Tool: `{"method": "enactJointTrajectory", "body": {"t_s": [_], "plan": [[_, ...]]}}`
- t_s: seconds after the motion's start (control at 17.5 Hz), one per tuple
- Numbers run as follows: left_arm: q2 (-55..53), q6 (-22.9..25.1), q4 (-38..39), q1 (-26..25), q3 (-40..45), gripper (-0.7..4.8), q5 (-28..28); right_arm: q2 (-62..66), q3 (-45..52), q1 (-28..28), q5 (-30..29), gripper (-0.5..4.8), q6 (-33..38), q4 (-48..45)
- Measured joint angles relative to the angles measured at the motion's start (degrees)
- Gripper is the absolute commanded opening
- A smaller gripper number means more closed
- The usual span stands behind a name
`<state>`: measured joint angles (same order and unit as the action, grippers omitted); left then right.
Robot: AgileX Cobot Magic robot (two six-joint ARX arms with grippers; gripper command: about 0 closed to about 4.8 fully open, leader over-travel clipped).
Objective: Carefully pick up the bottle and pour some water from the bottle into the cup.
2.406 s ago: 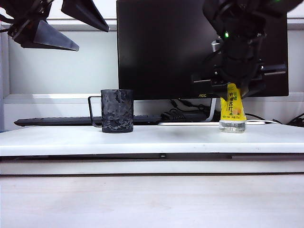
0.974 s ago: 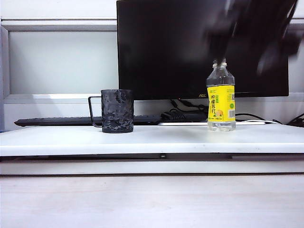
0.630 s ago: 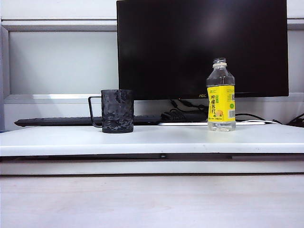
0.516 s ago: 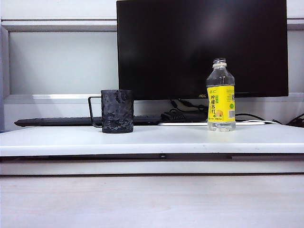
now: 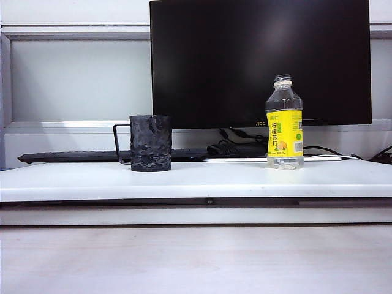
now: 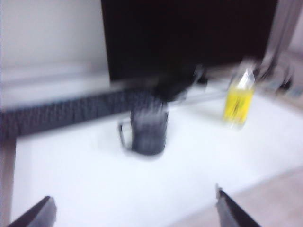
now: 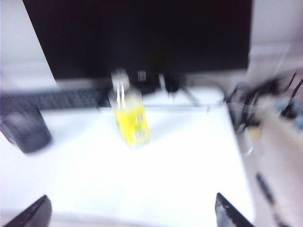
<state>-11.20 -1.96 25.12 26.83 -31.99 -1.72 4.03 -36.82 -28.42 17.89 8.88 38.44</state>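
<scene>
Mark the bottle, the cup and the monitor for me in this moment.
bottle (image 5: 285, 135): exterior view, on the yellow label at mid-body.
cup (image 5: 150, 144): exterior view, on the mottled dark side wall.
monitor (image 5: 245, 55): exterior view, on the black screen.

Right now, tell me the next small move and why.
Probably none beyond holding the arms back: the bottle stands upright on the white table, apart from the cup. The left gripper and right gripper are open, empty and well clear. Whether water reached the cup cannot be told.
</scene>
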Motion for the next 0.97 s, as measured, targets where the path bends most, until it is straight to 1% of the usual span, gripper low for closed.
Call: {"method": "enactJointTrajectory", "body": {"t_s": [0.06, 0.11, 0.23, 0.34, 0.4, 0.52, 0.57, 0.63, 0.69, 0.74, 0.8, 0.97], "plan": [[0.0, 0.0, -1.7, 0.0, 2.4, 4.79, -0.5, 0.2, 3.6, 0.0, 0.0, 4.39, 0.0, -4.7], [0.0, 0.0, -3.6, 0.0, 4.0, 4.79, -1.1, 0.3, 7.7, 0.0, 0.0, 4.4, 0.0, -11.9], [-0.3, 0.0, -8.2, 0.0, 7.1, 4.79, -4.3, 1.0, 15.9, 0.0, 0.0, 4.4, 0.0, -26.9], [-0.3, 0.0, -12.3, 0.0, 10.7, 4.79, -9.2, 1.6, 22.9, 0.0, 0.0, 4.4, 0.0, -39.4], [-0.3, 0.0, -13.1, 0.0, 12.3, 4.79, -11.5, 1.7, 25.5, 0.0, 0.0, 4.4, 0.0, -43.0], [-0.3, 0.0, -13.5, 0.0, 13.9, 4.79, -12.9, 1.9, 29.5, 0.1, 0.0, 4.39, 0.0, -44.4], [-0.3, 0.0, -13.7, 0.0, 14.3, 3.58, -12.9, 1.8, 30.6, 0.1, 0.0, 4.12, 0.0, -43.8], [-0.3, 0.0, -13.9, 0.0, 14.7, 1.34, -12.9, 1.8, 31.5, 0.1, 0.0, 2.89, 0.0, -42.9], [-0.3, 0.0, -13.9, 0.0, 15.3, -0.07, -12.9, 1.8, 32.3, 0.1, 0.0, 1.01, 0.0, -42.3], [-0.3, 0.0, -13.9, 0.0, 15.9, -0.05, -12.9, 1.8, 32.8, 0.1, 0.0, 0.2, 0.0, -42.1], [-0.3, 0.0, -14.3, 0.0, 16.5, -0.05, -12.9, 1.8, 33.0, 0.1, 0.0, -0.05, 0.0, -41.1], [-0.3, -0.2, -15.1, 0.0, 18.3, -0.05, -12.9, 1.8, 33.6, 0.1, 0.4, -0.05, -0.2, -39.8]]}}
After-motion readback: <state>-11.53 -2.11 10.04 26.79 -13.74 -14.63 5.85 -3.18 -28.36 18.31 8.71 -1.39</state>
